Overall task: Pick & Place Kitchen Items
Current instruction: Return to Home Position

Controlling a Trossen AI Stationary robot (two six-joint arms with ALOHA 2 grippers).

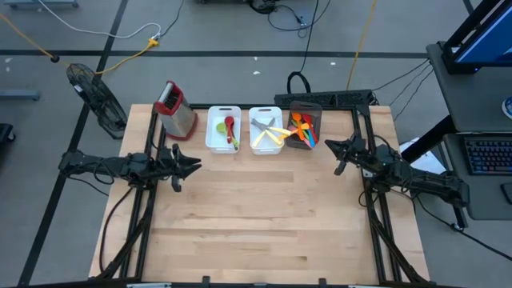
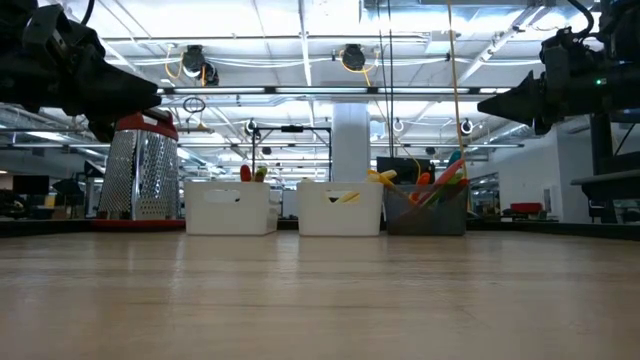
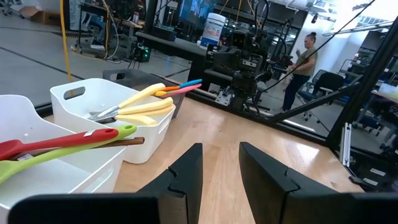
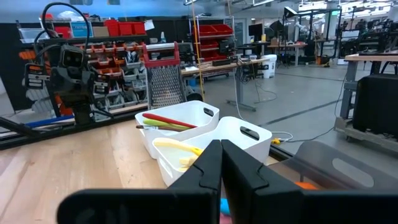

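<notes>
Three bins stand in a row at the table's far edge. The left white bin [image 1: 210, 136] holds a red spatula [image 3: 56, 142] and a green spoon [image 3: 62, 154]. The middle white bin [image 1: 253, 140] holds yellow-handled metal pieces [image 3: 146, 106]. The dark bin [image 1: 292, 120] holds orange, blue and pink utensils [image 1: 302, 130]. My left gripper [image 1: 194, 166] hovers level at the table's left, open, with nothing between its fingers [image 3: 186, 171]. My right gripper [image 1: 330, 146] hovers at the table's right, near the dark bin, shut on nothing [image 4: 221, 146].
A metal box grater with a red top [image 1: 176, 110] stands left of the bins at the far left. The wide wooden tabletop [image 1: 264, 216] spreads between and in front of both arms. A person [image 3: 301, 65] stands in the room beyond the table.
</notes>
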